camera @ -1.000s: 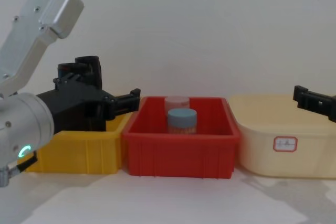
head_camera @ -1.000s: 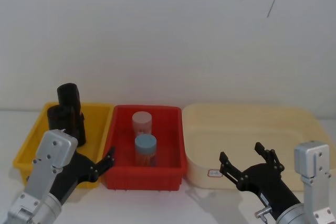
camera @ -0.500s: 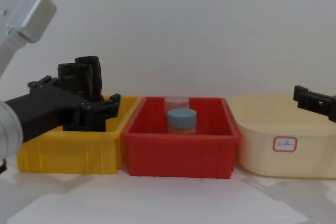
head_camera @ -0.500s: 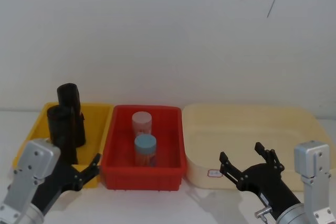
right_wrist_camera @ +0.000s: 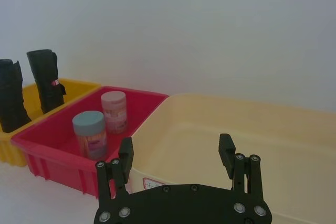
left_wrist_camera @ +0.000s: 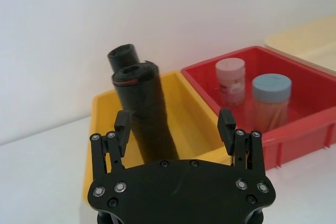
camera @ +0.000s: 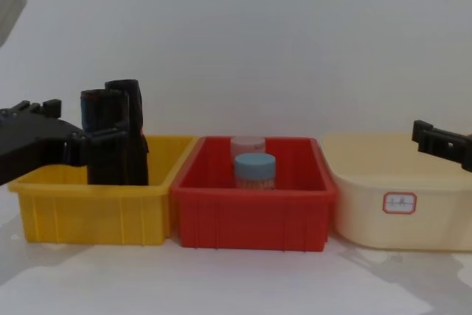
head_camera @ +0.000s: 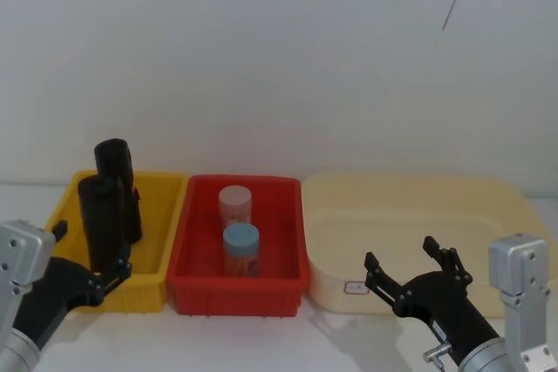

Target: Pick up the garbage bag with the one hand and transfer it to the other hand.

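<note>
Two black rolls stand upright in the yellow bin (head_camera: 166,215). The front, glossy one is the garbage bag (head_camera: 100,224) (left_wrist_camera: 144,114) (camera: 99,142) (right_wrist_camera: 9,95). A second black roll (head_camera: 113,163) (left_wrist_camera: 122,56) stands right behind it. My left gripper (head_camera: 90,252) (left_wrist_camera: 174,121) (camera: 81,122) is open at the bin's near left side. It faces the bag, which stands just beyond its fingertips, untouched. My right gripper (head_camera: 401,254) (right_wrist_camera: 176,145) (camera: 442,145) hangs open and holds nothing in front of the cream tub.
A red bin (head_camera: 196,289) in the middle holds a pink-capped jar (head_camera: 235,202) and a blue-capped jar (head_camera: 241,248). A large cream tub (head_camera: 514,206) with a small white label stands on the right. A white wall rises close behind the bins.
My left gripper has drawn back to the left, from in front of the red bin's near corner to the yellow bin's front, uncovering the rolls. The right gripper has not moved.
</note>
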Controlling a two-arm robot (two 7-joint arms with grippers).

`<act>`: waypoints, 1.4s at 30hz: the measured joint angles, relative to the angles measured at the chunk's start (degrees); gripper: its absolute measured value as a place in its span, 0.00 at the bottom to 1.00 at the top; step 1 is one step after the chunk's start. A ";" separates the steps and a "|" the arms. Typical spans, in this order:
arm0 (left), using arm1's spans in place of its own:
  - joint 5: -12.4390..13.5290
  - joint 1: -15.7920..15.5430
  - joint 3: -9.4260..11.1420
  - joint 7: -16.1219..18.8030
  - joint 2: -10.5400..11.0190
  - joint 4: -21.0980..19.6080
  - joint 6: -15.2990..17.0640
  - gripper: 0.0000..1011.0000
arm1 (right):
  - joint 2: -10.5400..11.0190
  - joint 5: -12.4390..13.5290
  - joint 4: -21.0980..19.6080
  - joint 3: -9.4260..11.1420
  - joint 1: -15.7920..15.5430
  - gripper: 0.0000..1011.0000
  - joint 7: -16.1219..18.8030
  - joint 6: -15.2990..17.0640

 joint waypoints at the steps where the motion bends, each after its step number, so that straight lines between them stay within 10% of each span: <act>1: -0.11 -0.11 -0.19 0.00 -0.08 0.17 0.05 0.99 | 0.00 0.00 0.00 0.00 0.00 0.99 0.00 0.00; 42: -1.49 -13.27 -1.02 -5.37 -6.76 18.22 -1.14 0.99 | 0.00 0.00 0.00 0.00 0.00 0.99 0.00 0.00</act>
